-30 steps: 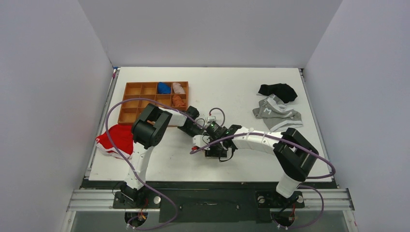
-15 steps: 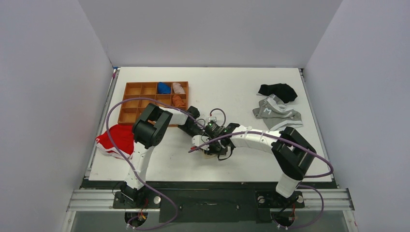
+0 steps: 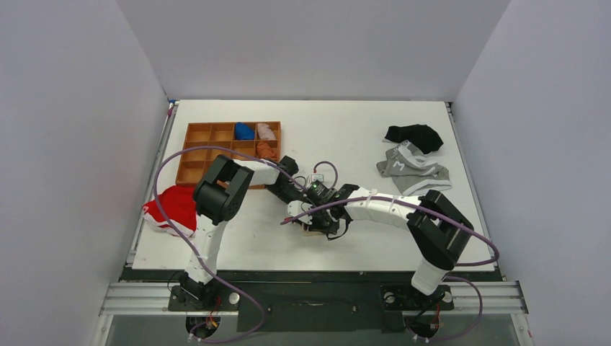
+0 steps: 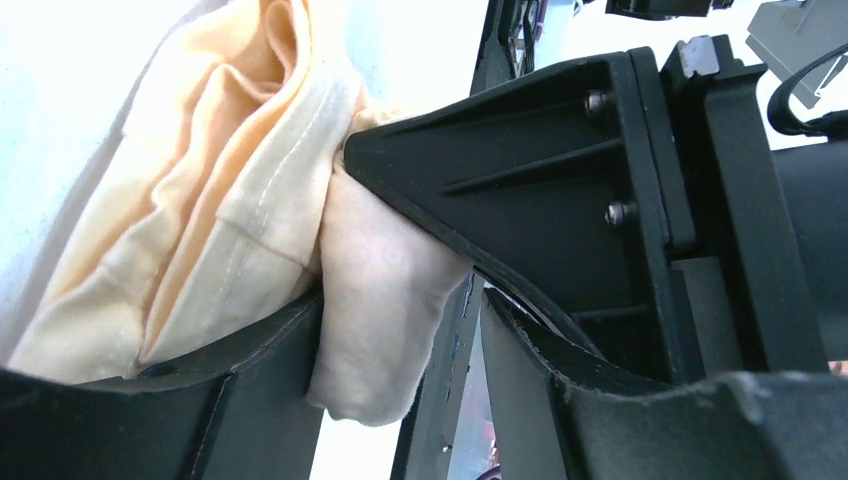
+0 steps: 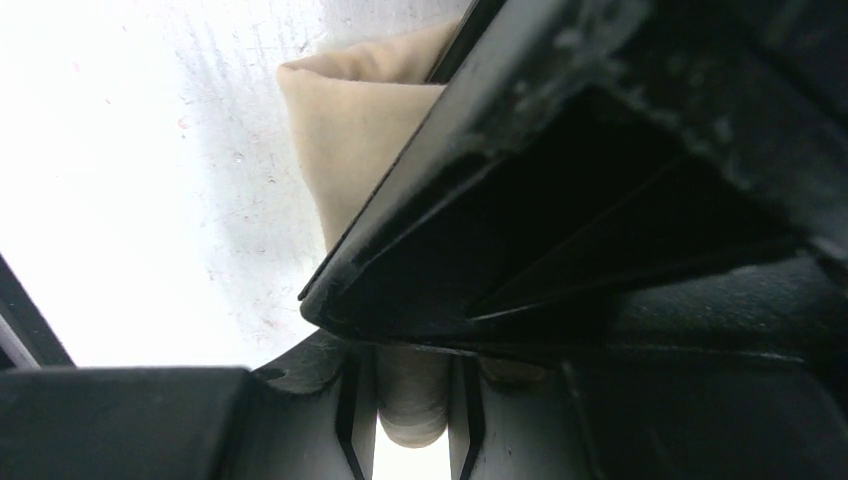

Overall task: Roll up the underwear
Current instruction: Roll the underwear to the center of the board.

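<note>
Right, start at your right gripper [image 5: 410, 400]. In its wrist view the fingers are pinched close on a fold of the underwear [image 5: 350, 130]. A thin cream tuck is caught in the narrow gap at the bottom middle of the frame, and the rest of the cloth bunches toward the top centre on the white table [image 5: 130, 200].

Your left gripper [image 4: 400, 335] has its jaws apart. The cream cloth sits between them against the lower-left finger, with a strip of light on the other side, so it grips nothing. A dark finger of the right gripper fills the right of that view and presses into the fabric's folds.

From above, both grippers meet just left of and below the middle of the table, with the garment nearly hidden beneath them.

Further out you have:
- a brown divided tray [image 3: 194, 155] at upper left, with blue, pale and orange bundles in its right-hand cells
- a red garment [image 3: 173, 207] at the left edge
- a grey garment [image 3: 414, 169] beside a black garment [image 3: 414, 135] at upper right
</note>
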Robot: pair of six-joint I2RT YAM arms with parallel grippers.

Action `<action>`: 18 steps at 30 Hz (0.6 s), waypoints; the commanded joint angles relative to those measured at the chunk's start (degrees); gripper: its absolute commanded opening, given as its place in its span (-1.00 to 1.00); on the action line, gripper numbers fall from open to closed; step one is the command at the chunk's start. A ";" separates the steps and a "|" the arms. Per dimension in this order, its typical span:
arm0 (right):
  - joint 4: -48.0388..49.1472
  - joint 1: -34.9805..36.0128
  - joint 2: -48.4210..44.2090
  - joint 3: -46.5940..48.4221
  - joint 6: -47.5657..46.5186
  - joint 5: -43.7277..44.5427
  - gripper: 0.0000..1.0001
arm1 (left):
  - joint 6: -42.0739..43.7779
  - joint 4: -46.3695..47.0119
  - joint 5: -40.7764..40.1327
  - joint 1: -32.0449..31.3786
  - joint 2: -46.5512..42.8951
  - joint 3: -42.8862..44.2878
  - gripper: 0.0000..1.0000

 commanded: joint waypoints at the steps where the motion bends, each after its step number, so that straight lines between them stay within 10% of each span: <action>1: -5.80 0.26 -1.71 -2.43 2.13 -3.05 -1.00 | 3.99 -1.19 -13.05 0.71 -1.01 0.22 0.06; 18: -6.61 -1.35 -1.96 -3.00 2.86 -5.29 -1.00 | 8.00 -10.51 -18.55 5.56 -3.86 2.38 0.07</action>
